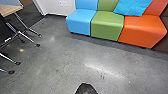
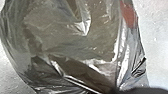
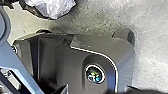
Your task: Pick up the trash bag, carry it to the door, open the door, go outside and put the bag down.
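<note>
Here's the trash bag (image 2: 75,45), right up at the left wrist camera — a reddish patch on its crinkled side (contents too murky to name), edges cut off. Left pincer (image 2: 135,90), right pincer (image 3: 135,92) — spread or pinching, can't tell.

the head view looks forward and down from high up, across floor (image 1: 57,60) to seats (image 1: 106,23); the left wrist view faces the trash bag (image 2: 75,45) closely; the right looks down over the robot's plate (image 3: 67,62), sharing bag and floor.
</note>
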### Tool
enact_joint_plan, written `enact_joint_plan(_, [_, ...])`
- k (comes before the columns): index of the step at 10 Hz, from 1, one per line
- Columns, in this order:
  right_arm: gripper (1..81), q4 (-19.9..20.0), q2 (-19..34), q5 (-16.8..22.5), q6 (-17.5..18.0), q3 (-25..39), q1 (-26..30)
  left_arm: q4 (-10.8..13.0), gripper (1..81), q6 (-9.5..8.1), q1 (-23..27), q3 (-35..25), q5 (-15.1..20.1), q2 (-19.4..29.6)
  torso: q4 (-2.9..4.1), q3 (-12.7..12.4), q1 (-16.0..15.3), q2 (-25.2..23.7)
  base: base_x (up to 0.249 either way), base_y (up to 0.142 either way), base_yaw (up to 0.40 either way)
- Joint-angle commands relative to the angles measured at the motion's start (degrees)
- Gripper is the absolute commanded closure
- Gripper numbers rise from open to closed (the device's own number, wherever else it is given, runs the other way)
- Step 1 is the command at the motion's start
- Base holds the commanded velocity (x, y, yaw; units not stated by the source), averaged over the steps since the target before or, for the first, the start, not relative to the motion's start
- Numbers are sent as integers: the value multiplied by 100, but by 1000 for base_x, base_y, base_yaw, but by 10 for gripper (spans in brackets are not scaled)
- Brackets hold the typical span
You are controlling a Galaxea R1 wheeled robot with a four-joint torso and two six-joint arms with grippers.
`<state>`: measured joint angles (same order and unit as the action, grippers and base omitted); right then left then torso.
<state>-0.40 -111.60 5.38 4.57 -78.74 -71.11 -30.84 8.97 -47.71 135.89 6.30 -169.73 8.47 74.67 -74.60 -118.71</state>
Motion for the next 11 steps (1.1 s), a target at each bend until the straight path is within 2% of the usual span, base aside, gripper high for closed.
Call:
enact_joint_plan(1, [10,67,215,420,9,-9,101,8,811,17,205,-352,539,255,0,-506,354,549,0,0,0])
enact_joint_plan(3, [10,66,13,429,9,-219,65,17,811,52,82,-352,591,342,0,-890,625,964,0,0,0])
enact_joint_plan(4, [10,67,-101,429,9,-324,39,68,811,87,3,-352,748,386,0,-1068,751,1159,0,0,0])
enact_joint_plan(6, [10,58,-321,429,0,-571,-31,395,811,96,-199,-326,1119,527,0,-1444,1018,1567,0,0,0])
enact_joint_plan(7, [10,58,-453,429,0,-738,-49,483,811,96,-296,-282,1356,659,0,-1642,1158,1781,0,0,0])
enact_joint_plan(9, [10,49,-672,429,-18,-931,-41,474,811,96,-471,-317,1531,966,0,-2005,1421,2177,0,0,0])
enact_joint_plan(11, [10,14,-849,429,-35,-1081,-57,597,811,114,-717,-291,1611,1055,0,-2376,1687,2583,0,0,0])
